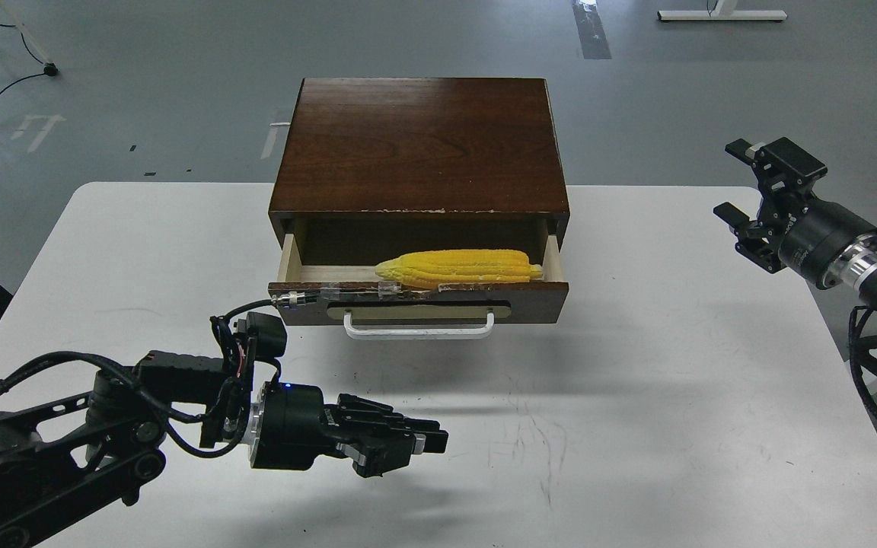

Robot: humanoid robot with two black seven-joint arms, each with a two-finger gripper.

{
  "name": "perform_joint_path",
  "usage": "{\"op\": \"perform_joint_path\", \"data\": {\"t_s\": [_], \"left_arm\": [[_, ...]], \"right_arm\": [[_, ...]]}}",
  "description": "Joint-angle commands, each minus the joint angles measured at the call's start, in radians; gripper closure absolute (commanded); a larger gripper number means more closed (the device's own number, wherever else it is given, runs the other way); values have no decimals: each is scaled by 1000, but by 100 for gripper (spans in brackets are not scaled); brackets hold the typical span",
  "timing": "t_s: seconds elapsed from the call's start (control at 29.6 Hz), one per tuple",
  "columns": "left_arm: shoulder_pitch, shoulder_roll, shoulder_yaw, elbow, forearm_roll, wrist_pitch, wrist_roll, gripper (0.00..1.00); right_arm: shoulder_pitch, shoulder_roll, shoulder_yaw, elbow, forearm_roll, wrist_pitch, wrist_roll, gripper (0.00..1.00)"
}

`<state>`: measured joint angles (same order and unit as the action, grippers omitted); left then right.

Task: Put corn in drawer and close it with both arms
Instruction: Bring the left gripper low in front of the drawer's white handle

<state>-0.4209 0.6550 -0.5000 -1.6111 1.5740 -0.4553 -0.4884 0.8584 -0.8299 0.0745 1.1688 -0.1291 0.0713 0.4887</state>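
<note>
- Yellow corn [460,268] lies lengthwise inside the open drawer [419,294], just behind its front panel, near the tabletop's [636,396] far edge.
- Drawer is pulled partly out of the brown cabinet [421,144]; its white handle [419,327] faces the near edge.
- Left pincer [427,443] hovers empty over the tabletop's near middle, fingers drawn together.
- Right pincer [735,183] hangs by the right edge, fingers spread, holding nothing.
- Placing looks done; closing remains. Judged next: both pincers meet the drawer front and push evenly.

yellow corn [460,268] lying (lengthwise) in open drawer [417,298]
</note>
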Motion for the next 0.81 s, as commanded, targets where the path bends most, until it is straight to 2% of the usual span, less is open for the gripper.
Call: {"op": "perform_joint_path", "data": {"t_s": [0.0,0.1,0.37,0.78], "left_arm": [[1,2,0,37,-130,13,0,100],[1,0,0,92,-163,53,0,100],[-4,-21,-3,164,-241,56,0,100],[-15,-29,-17,189,-267,49,0,100]], "right_arm": [[-10,9,-1,0,0,-5,0,0],[-19,11,-1,0,0,-5,0,0],[-29,11,-4,0,0,-5,0,0],[-33,12,-2,0,0,-5,0,0]]}}
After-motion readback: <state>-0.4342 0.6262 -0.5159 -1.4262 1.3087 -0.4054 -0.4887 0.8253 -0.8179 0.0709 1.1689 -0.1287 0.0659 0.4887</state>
